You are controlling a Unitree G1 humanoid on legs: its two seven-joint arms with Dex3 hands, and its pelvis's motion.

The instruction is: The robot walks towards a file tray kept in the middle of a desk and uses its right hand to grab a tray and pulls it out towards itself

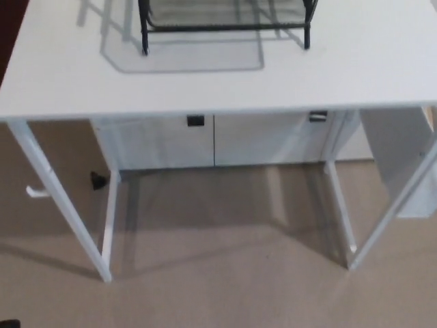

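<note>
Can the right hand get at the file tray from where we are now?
Probably not yet. The file tray sits far back on the white desk, only its lower frame showing at the top of the head view, and neither hand is in view. The desktop in front of it is bare, so nothing blocks a reach.

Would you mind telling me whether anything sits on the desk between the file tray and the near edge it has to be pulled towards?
Nothing visible does. The desk top in front of the file tray is bare down to its near edge. Neither robot hand is in view.
</note>
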